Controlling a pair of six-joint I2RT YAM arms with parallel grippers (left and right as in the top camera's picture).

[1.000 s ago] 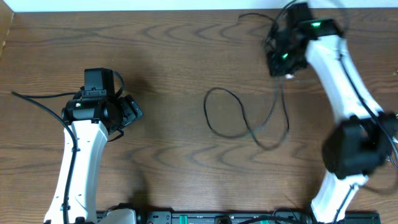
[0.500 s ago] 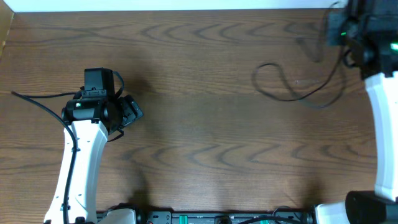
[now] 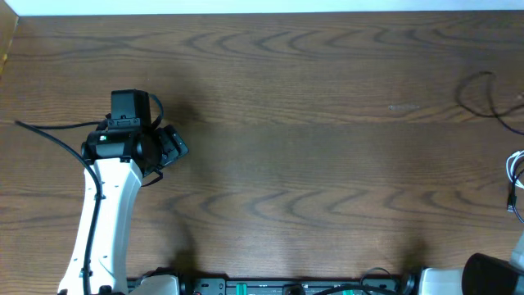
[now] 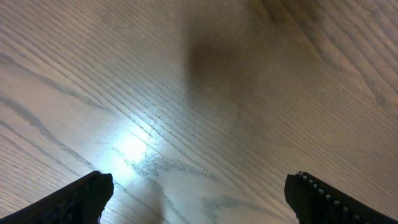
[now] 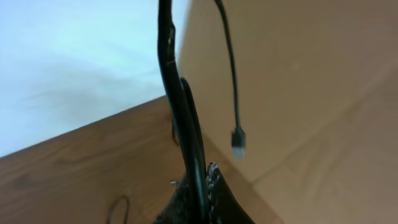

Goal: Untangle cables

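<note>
One step is in hand: drawing a strand clear. Over the desk (image 3: 286, 74), the left hand (image 3: 173, 147) hovers released, empty. The right hand (image 5: 198, 194), outside the overhead view, is clenched on the black cable (image 5: 166, 56). A loop (image 3: 479, 92), seemingly its slack, lies at the desk's far-right edge. Next, probably: lay the strand out apart, then let go. Count: one desk, two hands, at least two cables, one plug (image 5: 238, 142).

Overhead right edge cuts off black cable (image 3: 461, 94) loop; right gripper (image 5: 198, 186) outside overhead view
</note>
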